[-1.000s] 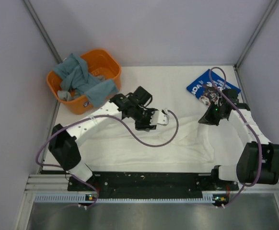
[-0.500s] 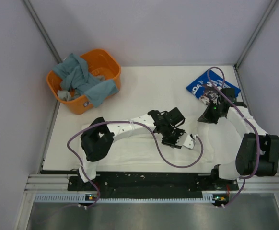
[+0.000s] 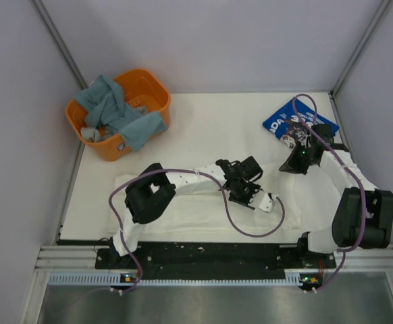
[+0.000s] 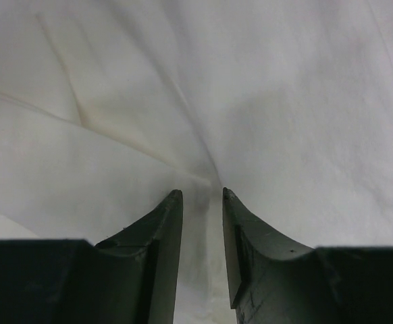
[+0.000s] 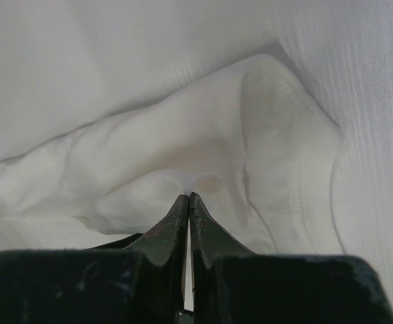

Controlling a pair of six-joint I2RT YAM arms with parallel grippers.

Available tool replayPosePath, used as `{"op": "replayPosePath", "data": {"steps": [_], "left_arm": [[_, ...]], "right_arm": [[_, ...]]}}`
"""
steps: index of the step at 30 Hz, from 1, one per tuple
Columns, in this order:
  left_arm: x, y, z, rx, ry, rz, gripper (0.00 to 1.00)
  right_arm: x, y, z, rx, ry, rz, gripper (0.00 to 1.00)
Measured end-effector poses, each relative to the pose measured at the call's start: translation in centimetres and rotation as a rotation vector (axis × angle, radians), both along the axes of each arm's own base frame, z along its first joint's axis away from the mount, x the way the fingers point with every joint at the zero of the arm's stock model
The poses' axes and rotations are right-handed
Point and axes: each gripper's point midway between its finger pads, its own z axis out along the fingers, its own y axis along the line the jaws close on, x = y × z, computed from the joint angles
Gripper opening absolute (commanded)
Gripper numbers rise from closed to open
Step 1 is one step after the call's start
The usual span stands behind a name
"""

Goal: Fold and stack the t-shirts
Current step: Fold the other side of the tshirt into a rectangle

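Note:
The white t-shirt (image 3: 183,212) lies spread along the table's near side; its print does not show. My left gripper (image 3: 264,201) reaches across to the shirt's right part, and in the left wrist view (image 4: 202,192) the jaws stand a narrow gap apart with a fold of white cloth (image 4: 284,101) between them, not yet gripped. My right gripper (image 3: 294,165) is at the shirt's far right edge. In the right wrist view (image 5: 188,196) it is shut on a raised peak of white cloth (image 5: 149,155). The royal-blue t-shirt (image 3: 281,121) with white lettering lies folded at the back right, just beyond the right gripper.
An orange basket (image 3: 163,94) at the back left holds teal cloth (image 3: 115,111) that hangs over its rim. The left arm's purple cable (image 3: 250,229) loops over the white shirt. Grey walls close in both sides and the back.
My left arm has swung from the table's middle to the right and nearer, over the white shirt. The right gripper has barely moved and keeps its hold.

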Motion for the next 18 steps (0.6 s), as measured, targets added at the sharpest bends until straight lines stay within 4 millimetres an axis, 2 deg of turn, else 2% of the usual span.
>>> {"op": "replayPosePath", "data": {"steps": [2, 4, 7, 11, 15, 18], "left_arm": [[0.2, -0.1, -0.1, -0.001, -0.010, 0.000, 0.26], [0.4, -0.2, -0.2, -0.004, -0.022, -0.003, 0.25], [0.5, 0.0, -1.0, 0.007, -0.031, -0.004, 0.27], [0.9, -0.1, -1.0, 0.003, -0.053, -0.007, 0.29], [1.1, -0.1, -1.0, 0.005, -0.067, -0.012, 0.11], [1.2, 0.0, -1.1, 0.009, -0.076, -0.009, 0.08]], "right_arm": [[0.0, 0.0, 0.0, 0.002, 0.000, -0.001, 0.00], [0.0, -0.1, 0.0, 0.003, -0.001, -0.004, 0.00], [0.0, -0.2, 0.0, 0.004, -0.002, -0.005, 0.00], [0.0, -0.2, 0.1, 0.006, -0.003, -0.002, 0.00], [0.0, -0.2, 0.1, 0.011, -0.004, -0.002, 0.00], [0.0, -0.2, 0.2, 0.013, -0.005, -0.002, 0.00]]}}
